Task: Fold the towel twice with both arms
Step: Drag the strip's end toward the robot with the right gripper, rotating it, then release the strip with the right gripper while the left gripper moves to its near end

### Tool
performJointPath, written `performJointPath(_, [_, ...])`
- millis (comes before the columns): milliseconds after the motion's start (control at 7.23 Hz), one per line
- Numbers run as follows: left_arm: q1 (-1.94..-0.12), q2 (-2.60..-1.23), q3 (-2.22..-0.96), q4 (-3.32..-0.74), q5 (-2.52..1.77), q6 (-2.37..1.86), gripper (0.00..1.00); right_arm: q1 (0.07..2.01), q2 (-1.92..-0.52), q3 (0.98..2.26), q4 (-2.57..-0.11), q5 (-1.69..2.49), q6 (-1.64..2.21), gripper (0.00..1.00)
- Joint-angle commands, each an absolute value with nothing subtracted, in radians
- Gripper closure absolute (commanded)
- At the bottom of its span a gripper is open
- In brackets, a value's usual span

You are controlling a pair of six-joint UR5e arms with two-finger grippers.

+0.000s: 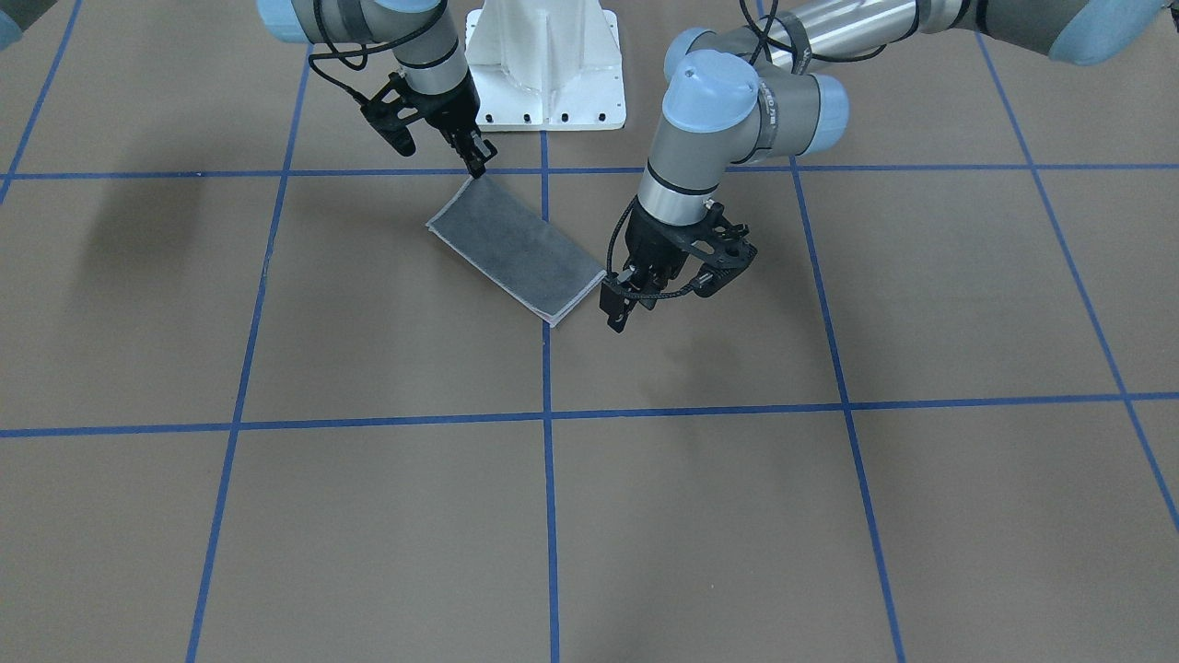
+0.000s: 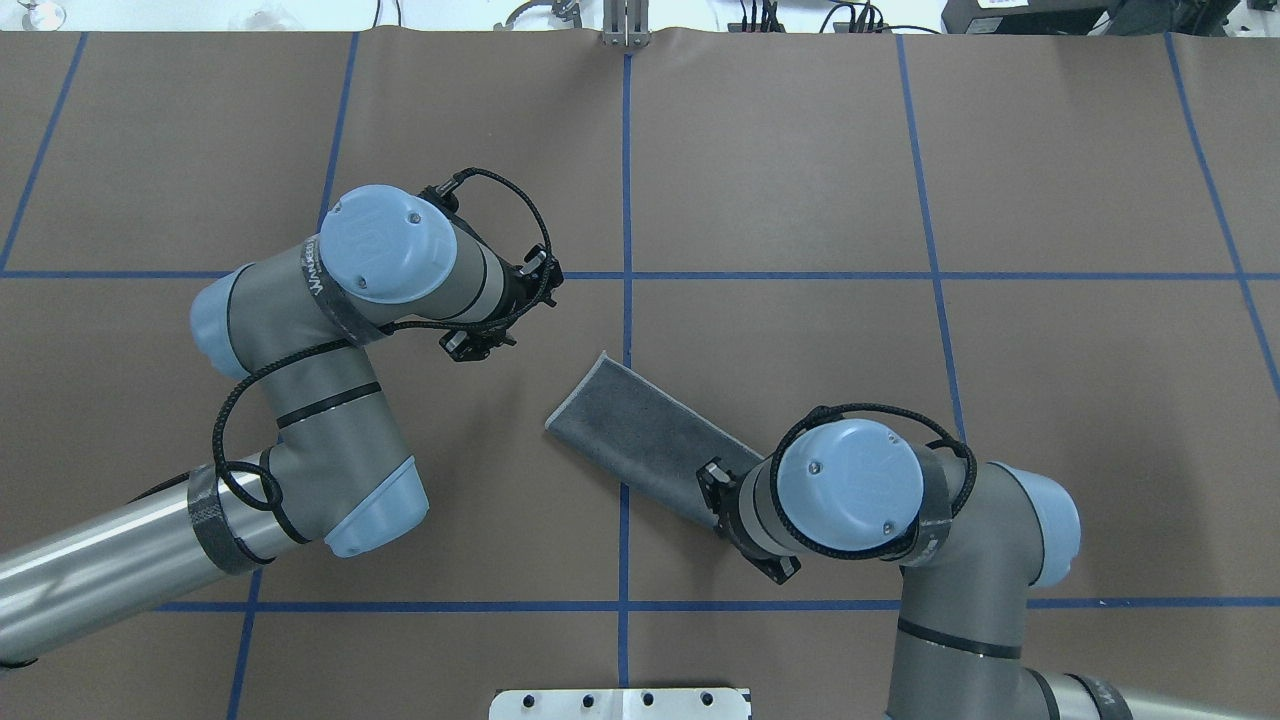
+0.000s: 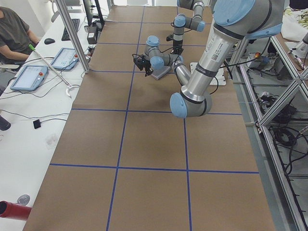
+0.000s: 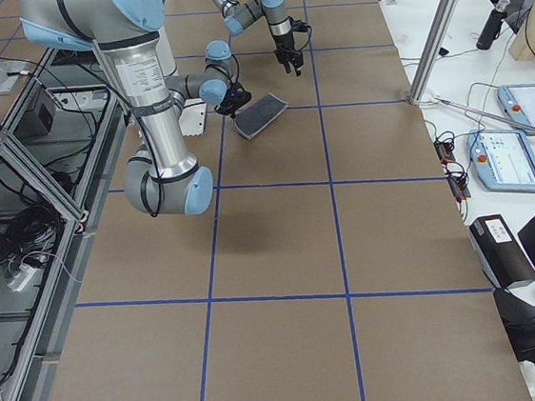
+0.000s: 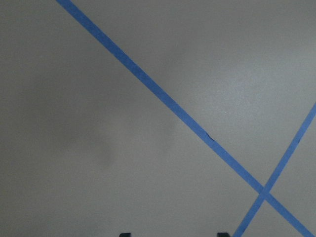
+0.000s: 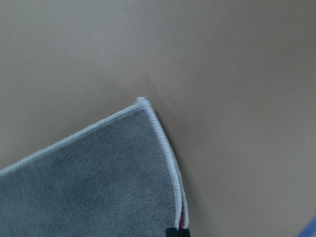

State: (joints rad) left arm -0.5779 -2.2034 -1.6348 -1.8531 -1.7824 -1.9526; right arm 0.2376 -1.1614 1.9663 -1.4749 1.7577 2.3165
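Observation:
The towel [image 1: 516, 249] lies on the table as a long rectangle, grey face up, slanting across a blue tape line; it also shows in the overhead view [image 2: 640, 440]. My right gripper [image 1: 474, 162] is at the towel's end nearest the robot. In the right wrist view [image 6: 177, 232] its tips are shut on the towel's [image 6: 98, 182] edge, with pink showing between the layers. My left gripper [image 1: 626, 304] hangs just beside the towel's far end, not touching it. The left wrist view [image 5: 174, 235] shows its tips wide apart over bare table.
The white pedestal base [image 1: 543, 74] stands behind the towel. Blue tape lines [image 1: 545, 516] mark a grid on the brown table. An operators' desk with tablets [image 3: 29, 77] and a seated person [image 3: 14, 29] runs along the table's far side.

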Motion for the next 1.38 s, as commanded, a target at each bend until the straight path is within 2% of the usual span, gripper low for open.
performJointPath(0, [-0.577, -2.203, -1.637, -1.853, -1.782, -1.954, 0.34, 0.213, -1.164, 1.974, -1.476, 1.755, 2.316, 0.14])
performJointPath(138, [-0.577, -2.203, -1.637, -1.853, -1.782, -1.954, 0.34, 0.222, -1.166, 1.974, -1.476, 1.752, 2.316, 0.0])
performJointPath(830, [-0.467, -2.177, -1.658, -1.852, -1.712, -1.971, 0.36, 0.406, -1.129, 1.967, -1.506, 1.75, 2.236, 0.0])
performJointPath(1246, [-0.391, -2.163, -1.654, -1.845, -1.675, -1.971, 0.5, 0.469, -1.086, 1.898, -1.505, 1.749, 2.164, 0.0])
